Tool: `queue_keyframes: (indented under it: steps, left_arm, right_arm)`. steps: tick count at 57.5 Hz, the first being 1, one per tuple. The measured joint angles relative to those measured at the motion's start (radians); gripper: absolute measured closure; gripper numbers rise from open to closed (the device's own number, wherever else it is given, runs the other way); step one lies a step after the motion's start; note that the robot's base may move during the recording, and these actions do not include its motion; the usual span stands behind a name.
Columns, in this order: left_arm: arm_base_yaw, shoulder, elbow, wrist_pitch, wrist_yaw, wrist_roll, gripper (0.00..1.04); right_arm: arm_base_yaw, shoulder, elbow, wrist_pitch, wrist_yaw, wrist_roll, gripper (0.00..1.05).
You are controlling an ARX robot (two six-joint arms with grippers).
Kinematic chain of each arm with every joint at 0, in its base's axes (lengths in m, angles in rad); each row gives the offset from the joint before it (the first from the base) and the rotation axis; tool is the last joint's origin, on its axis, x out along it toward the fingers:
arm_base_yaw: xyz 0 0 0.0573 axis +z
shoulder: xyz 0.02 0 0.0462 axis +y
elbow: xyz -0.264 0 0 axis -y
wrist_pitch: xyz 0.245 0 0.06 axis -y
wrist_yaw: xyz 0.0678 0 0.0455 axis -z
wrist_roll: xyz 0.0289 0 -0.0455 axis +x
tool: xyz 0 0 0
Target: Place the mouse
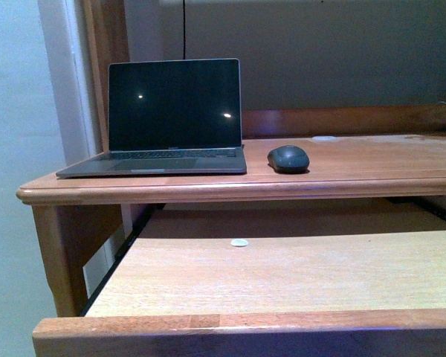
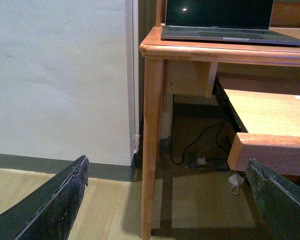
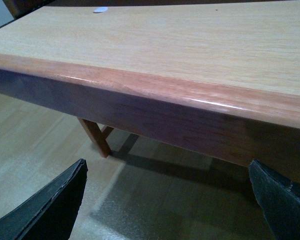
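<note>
A pale blue-white wall is filling the left of the scene, and against it a reddish-brown wooden worktop [image 1: 372,160] with a rounded front edge is standing, with a light wooden pull-out shelf [image 1: 297,271] drawn out beneath it. In the front view, on the left part of the worktop, an open dark grey laptop [image 1: 171,119] with a black, switched-off screen is sitting. Just beside its right edge, apart from it, the small dark grey oval mouse [image 1: 288,158] is resting on the worktop, close to the front edge. Below, a tiny white round disc [image 1: 239,242] is lying on the pull-out shelf, towards its back. Far to the right, a small white object is peeking in at the worktop's edge, too cut off to identify.

Neither arm is appearing in the front view. In the left wrist view, the left arm's black fingers [image 2: 50,205] are standing wide apart and holding nothing, low near the pale floor [image 2: 115,205], with the worktop's leg and tangled cables lying beyond them and the mouse out of sight. In the right wrist view, the right arm's black fingers [image 3: 47,207] are likewise spread apart and empty, hanging below and in front of the pull-out shelf's front edge, with the white disc lying far beyond them.
</note>
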Motion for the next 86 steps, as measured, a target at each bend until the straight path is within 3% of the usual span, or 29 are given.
queue_keyframes:
  steps: [22, 47, 60, 86]
  left_arm:
    - [0.0, 0.0, 0.0, 0.0, 0.0, 0.0, 0.08]
    - [0.0, 0.0, 0.0, 0.0, 0.0, 0.0, 0.08]
    - [0.0, -0.001, 0.0, 0.0, 0.0, 0.0, 0.08]
    - [0.0, -0.001, 0.0, 0.0, 0.0, 0.0, 0.08]
  right_arm:
    - [0.23, 0.224, 0.14, 0.142, 0.222, 0.056, 0.07]
    - [0.453, 0.499, 0.558, 0.058, 0.454, 0.066, 0.07]
    - [0.502, 0.596, 0.658, 0.018, 0.523, 0.058, 0.07]
    - [0.517, 0.694, 0.827, -0.033, 0.615, 0.062, 0.07]
